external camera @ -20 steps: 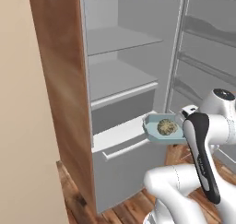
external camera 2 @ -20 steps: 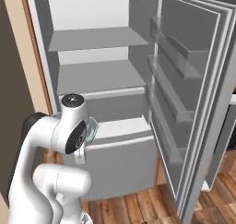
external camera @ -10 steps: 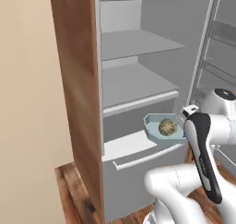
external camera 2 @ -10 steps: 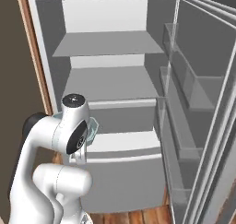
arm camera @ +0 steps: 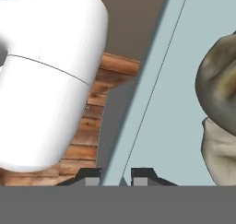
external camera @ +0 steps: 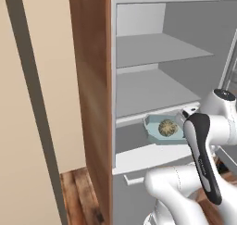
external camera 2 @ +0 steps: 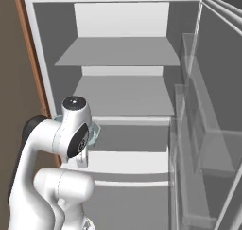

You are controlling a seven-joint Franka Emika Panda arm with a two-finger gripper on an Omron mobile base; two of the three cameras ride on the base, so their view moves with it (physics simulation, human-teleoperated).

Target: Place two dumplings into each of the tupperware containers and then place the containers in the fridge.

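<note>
Gripper (arm camera: 116, 176) closing fully on the rim of the small pale blue tub with cut-off corners (external camera: 163, 129), both dark fingertips (arm camera: 144, 175) pinching the thin wall at 6 o'clock in the hand view. Carrying that tub level, off the fridge floor, at the mouth of the tall fridge with plain grey-white interior (external camera: 157, 57). Sitting just below the lip of the lower flat grey shelf (external camera: 152, 92) and above the white drawer front (external camera: 148, 160) in the left base view. Lying inside the tub, toward 3 o'clock in the hand view: speckled tan-brown dumpling (arm camera: 219, 78), with a paler dumpling (arm camera: 223, 149) touching it at its 6 o'clock side. Showing as one roundish brown lump (external camera: 167, 127) at the tub's centre in the left base view; cannot tell the two apart there. Peeking out in the right base view as a sliver of pale blue (external camera 2: 93, 132) at 3 o'clock of the white wrist, the rest hidden behind the arm. Standing at 9 o'clock of the tub in the left base view: brown wood-panel side of the fridge (external camera: 92, 94). Standing open at 3 o'clock in the right base view: fridge door with clear shelf bins (external camera 2: 198, 144). Showing at 9 o'clock of the tub in the hand view: brown wooden plank floor (arm camera: 87, 140).
</note>
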